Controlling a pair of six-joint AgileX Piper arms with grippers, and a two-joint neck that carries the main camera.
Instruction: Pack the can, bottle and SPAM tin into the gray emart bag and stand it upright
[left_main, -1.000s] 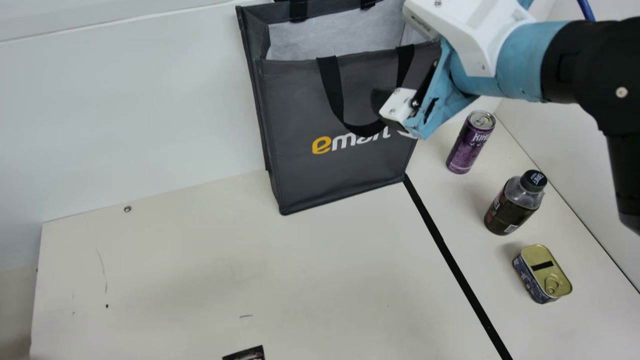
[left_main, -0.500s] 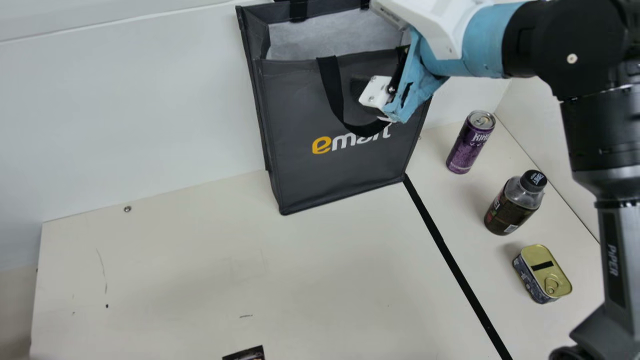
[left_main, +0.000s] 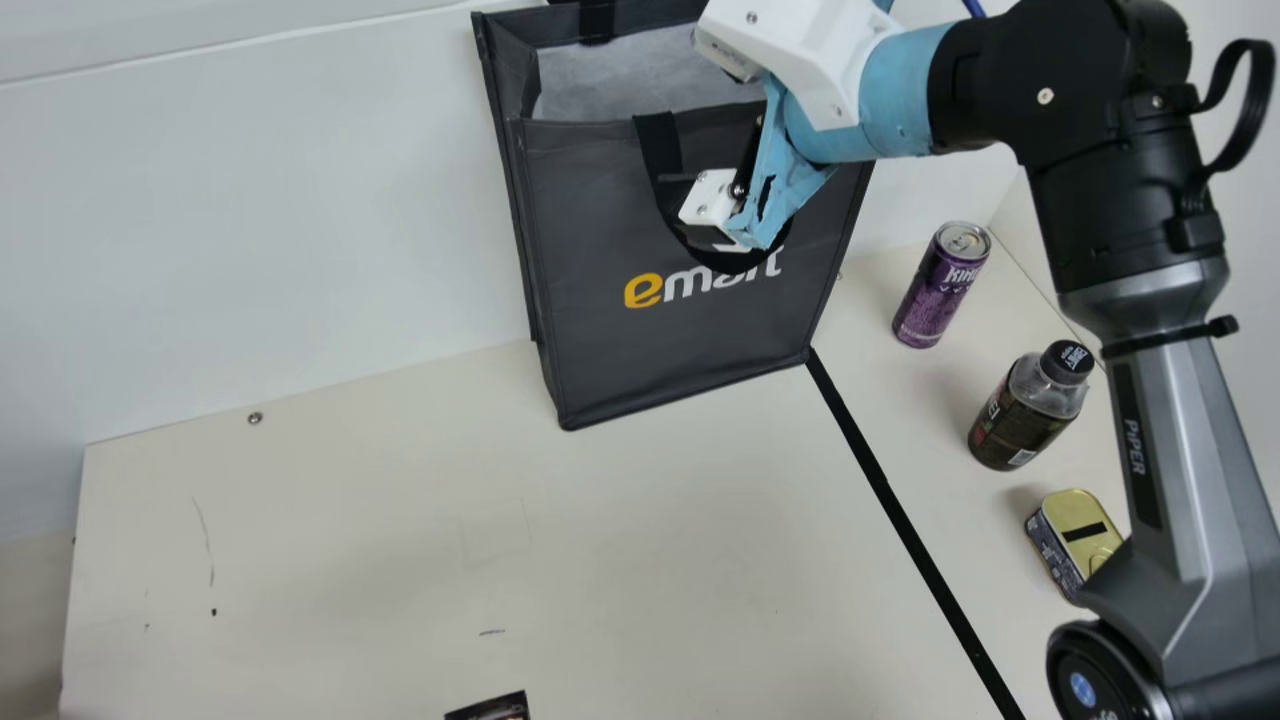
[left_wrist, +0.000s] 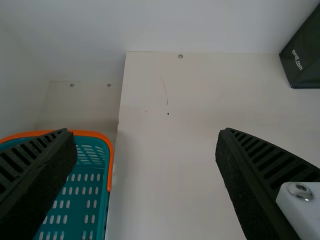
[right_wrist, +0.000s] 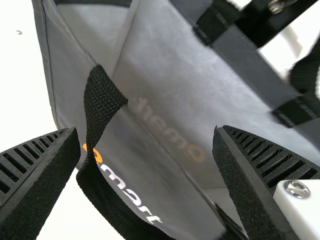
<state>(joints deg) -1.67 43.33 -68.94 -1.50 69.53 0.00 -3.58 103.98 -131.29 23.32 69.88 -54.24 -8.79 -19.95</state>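
Right claw (right_wrist: 145, 131) moved left across bag front; wide, nothing held. Left claw (left_wrist: 145, 132) wide. Gray emart bag (left_main: 680, 335) upright on table (left_main: 350, 540), can (left_main: 938, 290), bottle (left_main: 1020, 418), SPAM tin (left_main: 1060, 550) outside. Bag likely light, floppy: pinch front rim.

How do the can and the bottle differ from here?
The can is purple, while the bottle has a dark label and clear shoulder. The can is slimmer, the bottle wider. The can has a metal top, the bottle a black cap. Both stand upright on the table, outside the bag.
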